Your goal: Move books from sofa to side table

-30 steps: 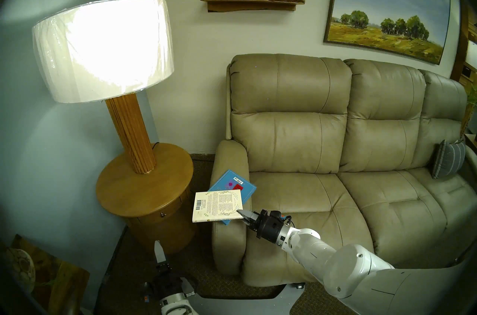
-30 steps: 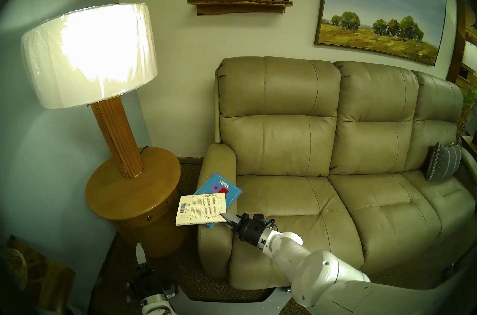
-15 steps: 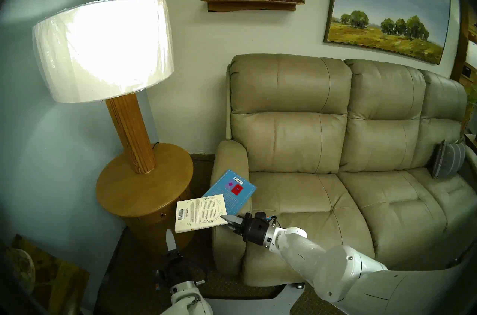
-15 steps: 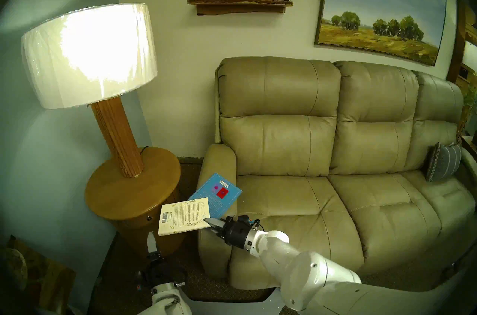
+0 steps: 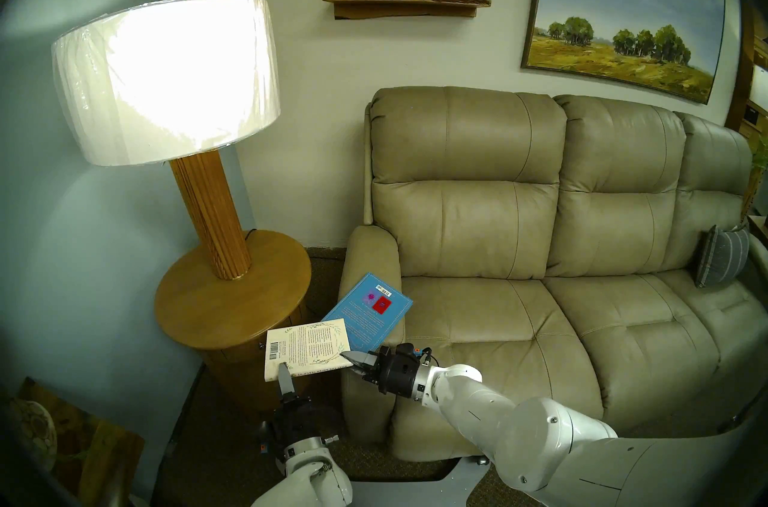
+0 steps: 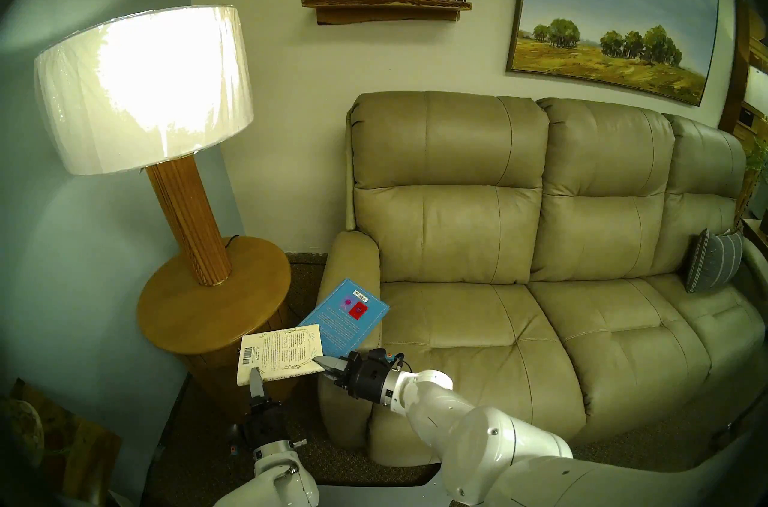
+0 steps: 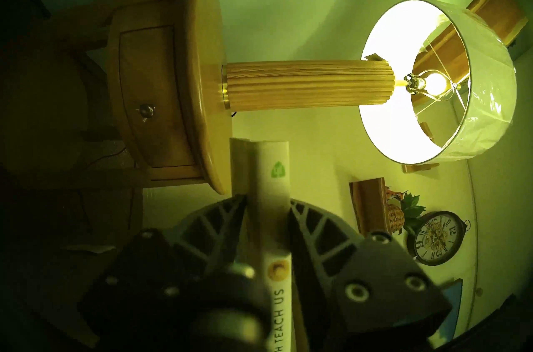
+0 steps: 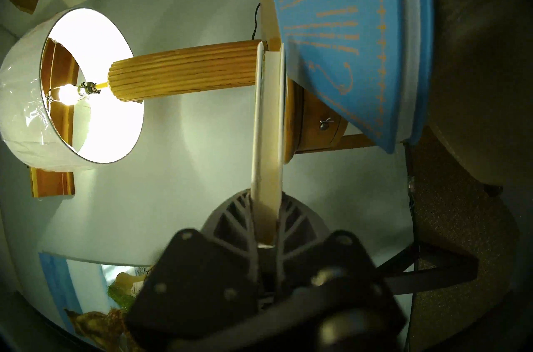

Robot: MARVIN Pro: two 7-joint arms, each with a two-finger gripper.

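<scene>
Between sofa (image 5: 478, 319) armrest and side table (image 5: 195, 311) surface edge, right gripper (image 5: 352, 360) fingers clamp the cream book (image 5: 309, 346) level for handover, left gripper (image 5: 284, 374) fingers straddling its spine, closure unclear

- The cream book's spine (image 7: 278, 302), seen by the left wrist camera, reads "…H TEACH US".
- The wall clock (image 7: 435, 239) beside it shows numerals 12, 9, 6.

The cream book (image 5: 305, 348) partly hides the desk's (image 5: 232, 298) drawer knob in the right head view. Its cover text is too small to read there.
</scene>
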